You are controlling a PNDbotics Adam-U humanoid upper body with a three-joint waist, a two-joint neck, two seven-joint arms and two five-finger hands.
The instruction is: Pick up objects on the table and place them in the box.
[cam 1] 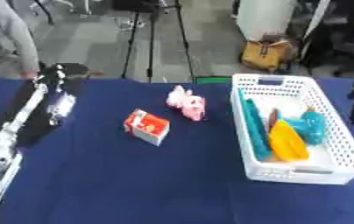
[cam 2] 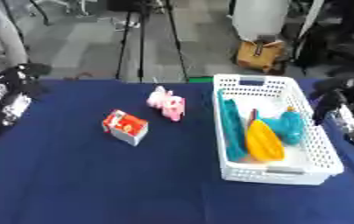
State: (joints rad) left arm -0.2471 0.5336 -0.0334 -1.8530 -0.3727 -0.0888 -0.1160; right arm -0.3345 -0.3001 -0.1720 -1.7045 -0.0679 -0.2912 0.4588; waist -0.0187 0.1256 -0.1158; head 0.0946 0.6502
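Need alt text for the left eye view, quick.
A white basket on the blue table already holds teal and yellow items; a red-and-white carton and pink toy lie left of it. The left hand hovers far left.

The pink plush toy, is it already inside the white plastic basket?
No, the pink plush toy lies on the blue tablecloth, to the left of the white plastic basket, beside the red and white carton.

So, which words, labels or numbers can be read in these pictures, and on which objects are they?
None can be read.
Small carton: red and white print, too blurred to read.
Pink toy, white basket, blue tablecloth: no text visible.
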